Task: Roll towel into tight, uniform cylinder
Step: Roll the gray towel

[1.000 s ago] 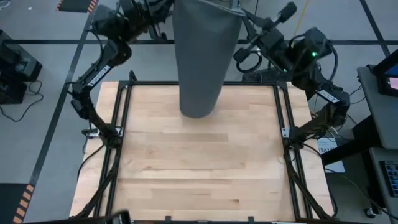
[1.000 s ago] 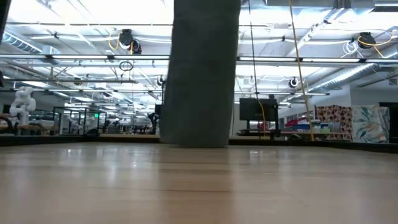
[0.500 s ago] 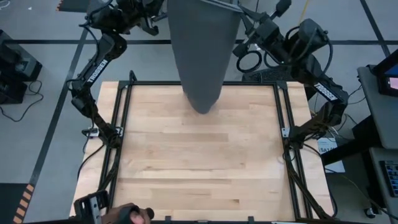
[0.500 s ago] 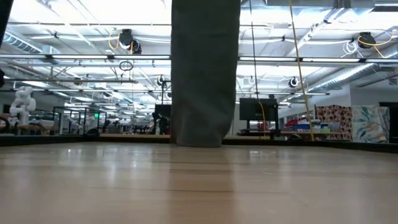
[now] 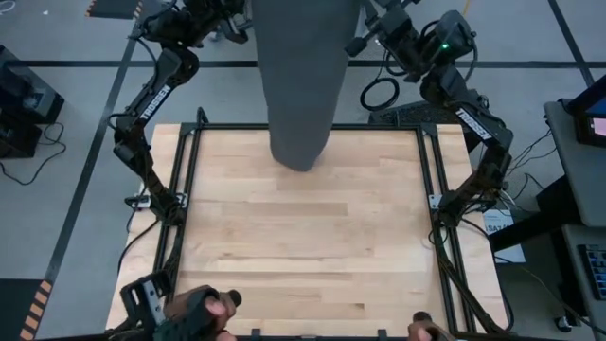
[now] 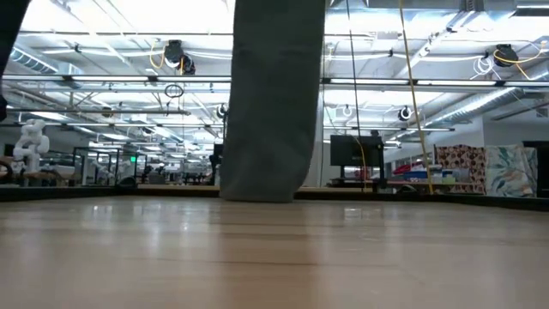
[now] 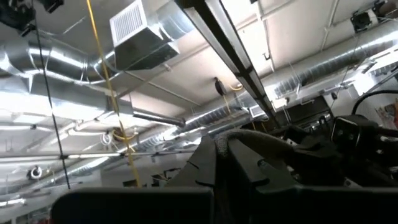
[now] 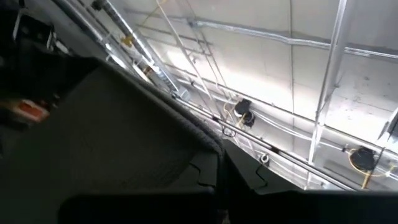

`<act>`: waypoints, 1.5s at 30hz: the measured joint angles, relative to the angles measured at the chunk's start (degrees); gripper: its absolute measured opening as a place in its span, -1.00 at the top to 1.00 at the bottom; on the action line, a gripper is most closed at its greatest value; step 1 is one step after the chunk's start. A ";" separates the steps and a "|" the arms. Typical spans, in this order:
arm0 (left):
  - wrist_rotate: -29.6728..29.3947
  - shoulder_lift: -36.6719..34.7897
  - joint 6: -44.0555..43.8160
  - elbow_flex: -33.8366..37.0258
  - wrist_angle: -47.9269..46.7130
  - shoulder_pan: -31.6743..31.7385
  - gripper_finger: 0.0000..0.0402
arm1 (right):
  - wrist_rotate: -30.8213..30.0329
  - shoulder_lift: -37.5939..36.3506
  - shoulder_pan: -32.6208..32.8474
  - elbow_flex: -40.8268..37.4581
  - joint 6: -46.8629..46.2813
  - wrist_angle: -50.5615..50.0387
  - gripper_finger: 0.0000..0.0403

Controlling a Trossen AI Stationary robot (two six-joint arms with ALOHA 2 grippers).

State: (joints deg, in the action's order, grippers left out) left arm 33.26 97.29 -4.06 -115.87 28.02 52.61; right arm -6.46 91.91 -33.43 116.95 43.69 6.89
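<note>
The dark grey towel [image 5: 301,85] hangs as one long sheet between my two raised arms over the table's far edge. Its top runs out of the high view. In the low view the towel [image 6: 270,103] drops to about the table's far edge; whether its lower end [image 6: 257,196] touches the wood, I cannot tell. My left gripper [image 7: 219,148] is shut on the towel's top at the left. My right gripper [image 8: 219,160] is shut on it at the right. No roll shows. My left gripper pinches the towel's upper edge [image 7: 239,138] between its two shut fingers, which slant upward. The cloth bunches over the fingertips and hangs below them. My right gripper pinches the towel's upper hem [image 8: 208,142] at its corner, fingers slanting upward. The sheet [image 8: 118,137] falls away from the hold, spread flat.
The wooden table top [image 5: 303,246] lies below inside a black frame [image 5: 194,142]. A person's hands [image 5: 199,308] on handles show at the near edge. Cables and a monitor stand [image 5: 582,123] lie to the right.
Both arms have swung toward the far edge with the towel, the right one more and toward the left. The towel's lower end has swayed and drawn narrower. A person's hands have come into view at the near edge.
</note>
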 joint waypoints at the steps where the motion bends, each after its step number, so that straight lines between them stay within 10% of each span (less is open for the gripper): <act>1: 0.20 0.29 -0.01 0.00 1.50 0.13 0.94 | 0.55 -0.20 0.01 0.00 -0.59 0.24 0.99; 8: 4.38 0.97 -7.82 -1.75 6.95 0.15 0.94 | 1.06 -3.62 3.87 -0.02 -3.90 -4.80 0.99; 19: 31.29 -1.36 -38.94 -3.28 6.75 -1.93 0.94 | 1.01 -10.32 10.04 -0.02 -19.74 -30.78 0.99; 28: 43.57 -7.42 -36.91 -3.08 -16.10 -10.21 0.94 | 6.46 -14.10 15.36 -0.02 -30.09 -44.10 0.99; 32: 39.38 -11.39 -15.59 -2.51 -47.00 -14.31 0.94 | 9.67 -15.50 17.11 -0.02 -35.19 -50.95 0.99; 37: 15.07 -15.04 19.71 -2.51 -85.82 -21.45 0.94 | 11.96 -15.74 20.06 -0.08 -39.50 -61.44 0.99; 45: 2.97 -16.34 16.12 4.70 -91.43 -37.25 0.94 | 12.26 -15.50 28.76 -4.64 -47.18 -69.48 0.99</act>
State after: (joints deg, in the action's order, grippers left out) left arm 36.23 80.95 12.06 -111.17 -63.41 15.36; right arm 5.80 76.40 -4.67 112.30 -3.50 -62.59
